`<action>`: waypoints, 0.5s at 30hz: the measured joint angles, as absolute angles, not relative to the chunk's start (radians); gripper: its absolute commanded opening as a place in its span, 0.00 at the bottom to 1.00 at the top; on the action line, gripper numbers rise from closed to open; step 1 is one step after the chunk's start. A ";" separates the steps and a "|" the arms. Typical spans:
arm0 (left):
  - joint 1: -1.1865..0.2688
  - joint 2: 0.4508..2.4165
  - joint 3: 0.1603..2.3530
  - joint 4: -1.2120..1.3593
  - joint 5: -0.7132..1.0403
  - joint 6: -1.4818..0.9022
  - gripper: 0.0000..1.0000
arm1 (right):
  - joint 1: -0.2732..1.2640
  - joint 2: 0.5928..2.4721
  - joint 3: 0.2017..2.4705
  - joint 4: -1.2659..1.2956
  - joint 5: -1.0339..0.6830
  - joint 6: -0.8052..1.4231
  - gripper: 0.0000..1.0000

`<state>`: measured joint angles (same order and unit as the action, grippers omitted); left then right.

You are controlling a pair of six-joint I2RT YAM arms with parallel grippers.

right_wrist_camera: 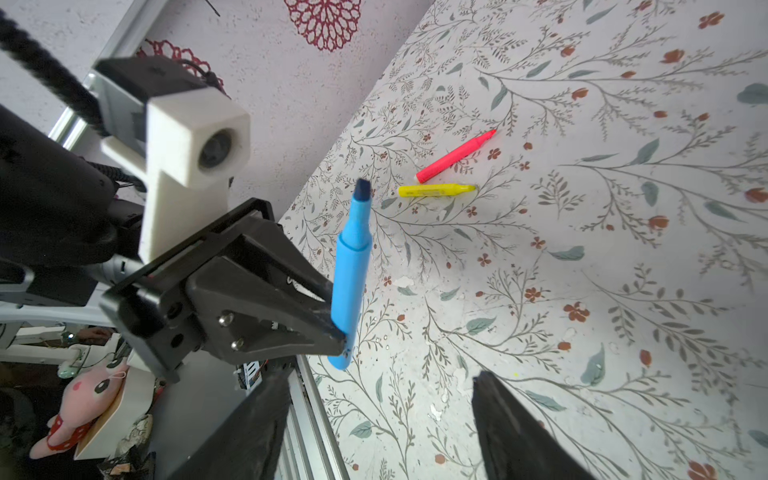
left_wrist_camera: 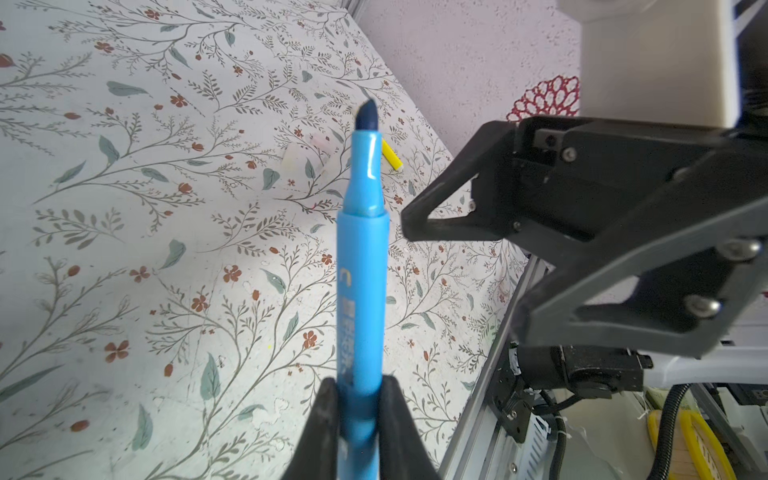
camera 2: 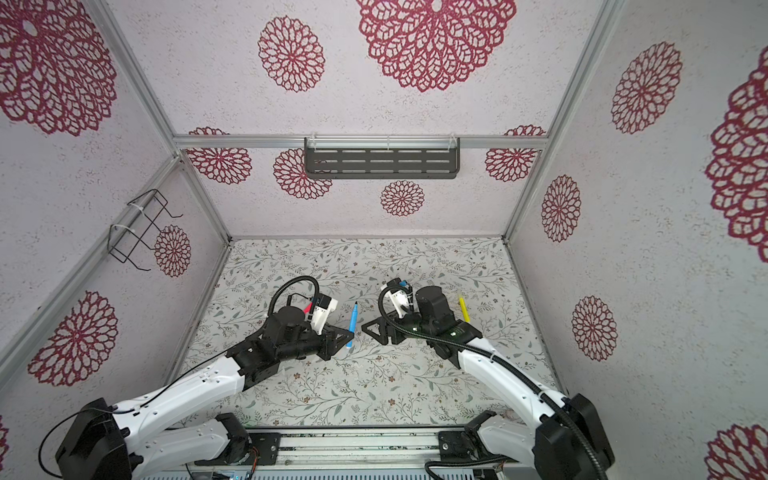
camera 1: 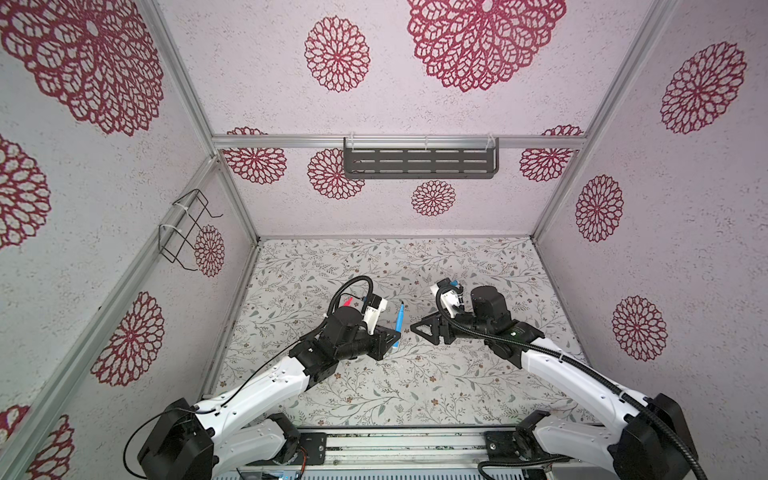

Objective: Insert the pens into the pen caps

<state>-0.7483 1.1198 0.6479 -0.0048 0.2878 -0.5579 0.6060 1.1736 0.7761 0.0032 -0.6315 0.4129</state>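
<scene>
Left end effector (left_wrist_camera: 359, 386) clamping glossy blue pen (left_wrist_camera: 361, 270), dark chisel tip (left_wrist_camera: 367, 116)

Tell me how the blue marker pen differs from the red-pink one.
The bright blue plastic marker pen is clamped in the left end effector, up above the floral mat; the red-pink plastic marker pen lies flat on it, ungripped. The blue pen's tip is dark; the red-pink pen's matches its body. Both are uncapped with tapered tips.
</scene>
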 measured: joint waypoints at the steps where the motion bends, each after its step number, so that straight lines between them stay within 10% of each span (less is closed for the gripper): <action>1: -0.748 1.116 0.642 0.006 0.288 -0.559 0.11 | 0.612 1.187 0.780 0.014 -0.633 0.420 0.72; 15: -0.748 1.086 0.590 0.077 0.301 -0.579 0.11 | 0.678 1.310 0.855 0.167 -0.661 0.493 0.66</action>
<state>-0.7483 1.0863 0.5900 0.0772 0.3012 -0.5785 0.6781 1.3098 0.8551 0.1669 -0.6609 0.4934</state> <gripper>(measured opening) 0.164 0.683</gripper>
